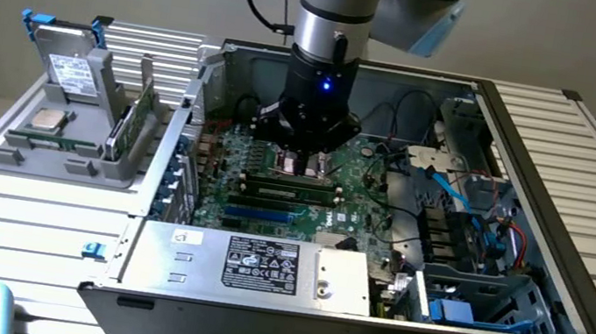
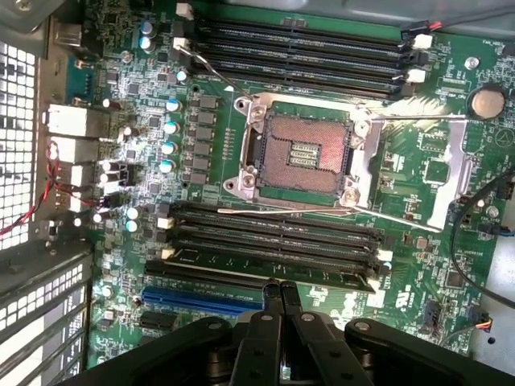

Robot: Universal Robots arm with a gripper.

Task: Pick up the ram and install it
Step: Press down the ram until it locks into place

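Tool over mobo, RAM seated in slot

Tool hangs inside the open PC case, fingers pressed together w/ nothing between them, tips just above the RAM. RAM stands upright in a slot of the bank nearest the tool, just beside the empty CPU socket on the motherboard; blue PCIe slot runs alongside it. In the exterior view the RAM sits directly under the tool. Outside the case, a grey parts holder rests on the table, near the case's side wall
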